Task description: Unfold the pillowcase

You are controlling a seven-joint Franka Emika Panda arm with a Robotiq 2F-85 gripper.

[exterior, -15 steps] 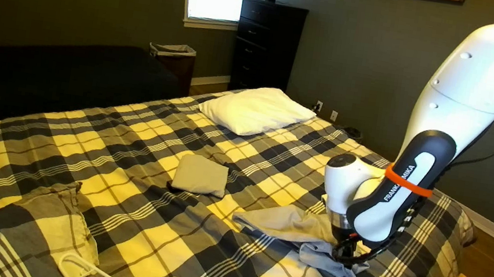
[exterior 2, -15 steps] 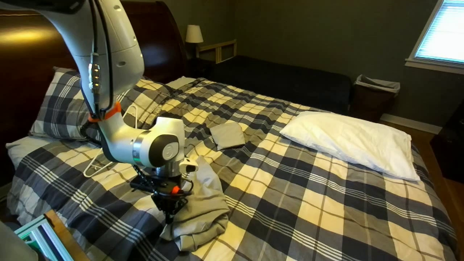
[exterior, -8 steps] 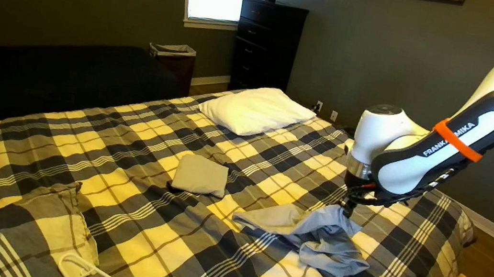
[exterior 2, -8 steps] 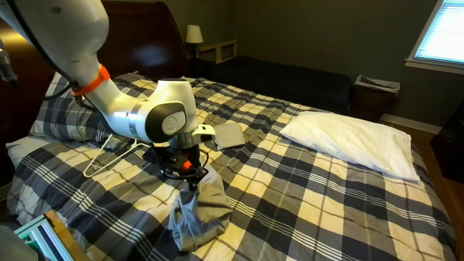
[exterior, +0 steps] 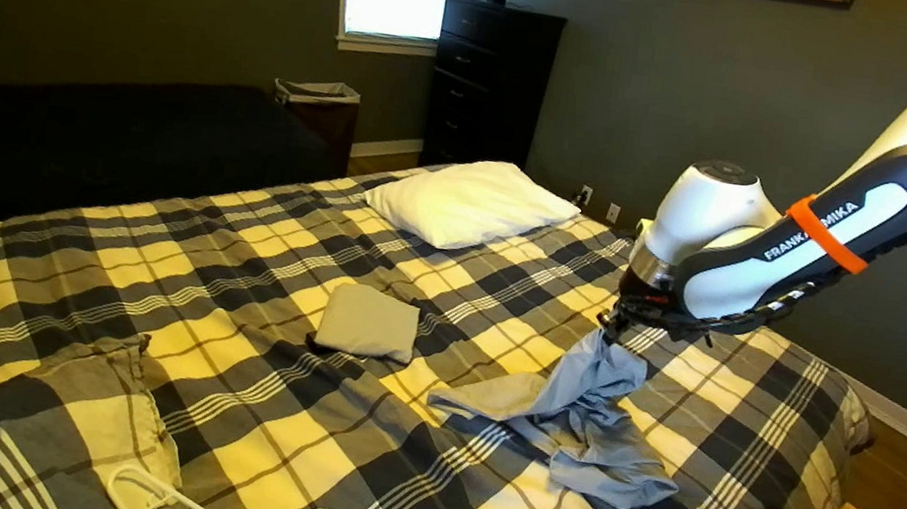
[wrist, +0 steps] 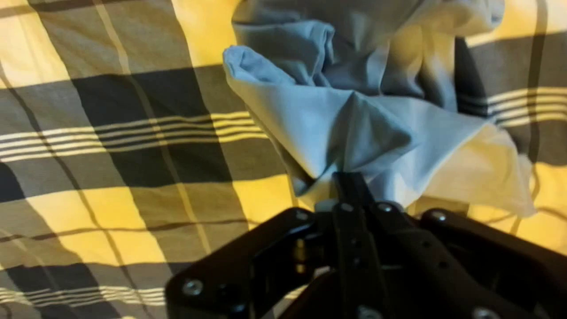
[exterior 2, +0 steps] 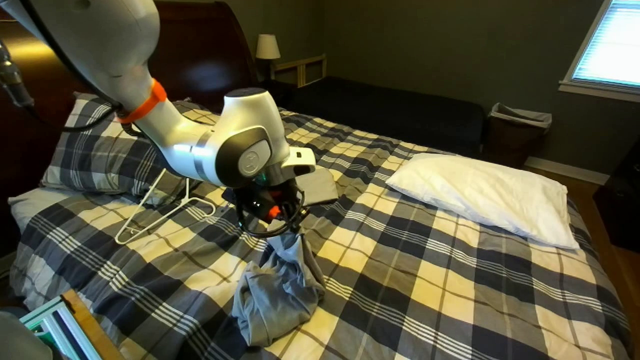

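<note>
The crumpled pillowcase [exterior 2: 280,295] hung partly lifted.
Fingers [wrist: 352,190] clamped its bunched top; it looked light and limp to me, best gripped by a corner.

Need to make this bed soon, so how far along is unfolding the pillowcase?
Done: the gripper is closed on the pillowcase. In hand: the gripped part is raised above the plaid bedding. Left: probably spreading it flat, since the rest lies bunched in folds.
</note>
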